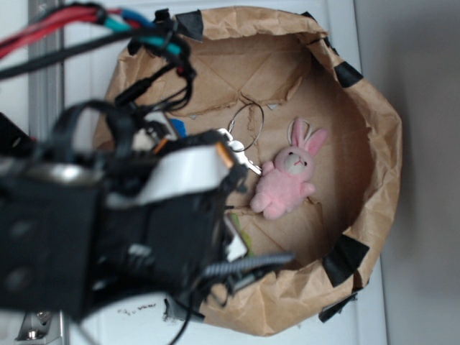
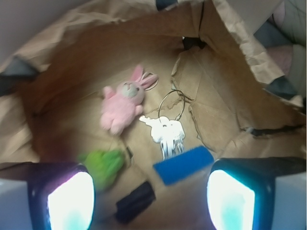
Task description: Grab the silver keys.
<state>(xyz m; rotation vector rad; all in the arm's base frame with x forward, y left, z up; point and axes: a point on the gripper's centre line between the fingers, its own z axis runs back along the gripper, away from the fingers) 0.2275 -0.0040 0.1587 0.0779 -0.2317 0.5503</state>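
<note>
1. The tool hangs with jaws spread wide, holding nothing.
2. The silver keys lie on the paper bag floor, just ahead of the tool, beside the pink bunny.
3. A blue block lies nearer, touching the key tips.

- One brown paper bag, opened wide and seen from above; every item below is placed relative to it.
- One bunch of silver keys on one thin wire ring, lying on the bag's floor near its middle.
- One pink bunny toy inside the bag, just beside the keys.
- One blue rectangular block inside the bag.
- One green soft item inside the bag, blurred.
- One small black item inside the bag.
- Several black tape patches along the bag's rim.
</note>
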